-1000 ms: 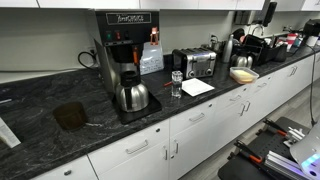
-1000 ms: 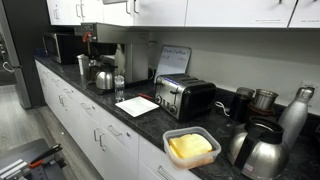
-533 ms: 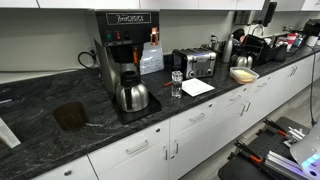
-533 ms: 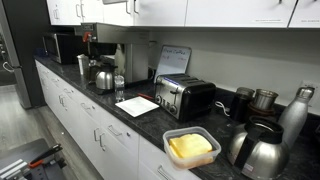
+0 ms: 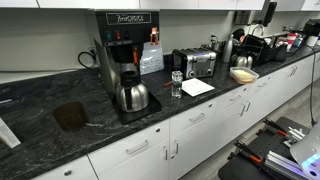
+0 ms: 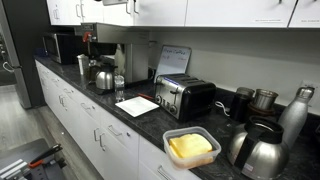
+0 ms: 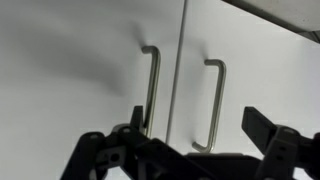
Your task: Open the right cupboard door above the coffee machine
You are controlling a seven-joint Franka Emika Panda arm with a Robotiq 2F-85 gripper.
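In the wrist view two white cupboard doors meet at a vertical seam (image 7: 178, 70). Each has a slim steel bar handle, the left handle (image 7: 152, 90) and the right handle (image 7: 214, 105). My gripper (image 7: 197, 132) is open just in front of the doors. Its black fingers (image 7: 262, 125) stand on either side of the right handle's lower end without touching it. The black coffee machine (image 5: 125, 55) with its steel pot (image 5: 131, 96) stands on the counter, and it shows only in the exterior views (image 6: 100, 62). The arm does not show clearly in either exterior view.
A dark stone counter (image 5: 60, 125) carries a silver toaster (image 5: 195, 63), a glass (image 5: 177, 85) and a white paper (image 5: 197, 87). A yellow-filled container (image 6: 190, 147), steel kettles (image 6: 262, 152) and a microwave (image 6: 62, 45) also stand there. White upper cupboards (image 6: 220, 10) run along the wall.
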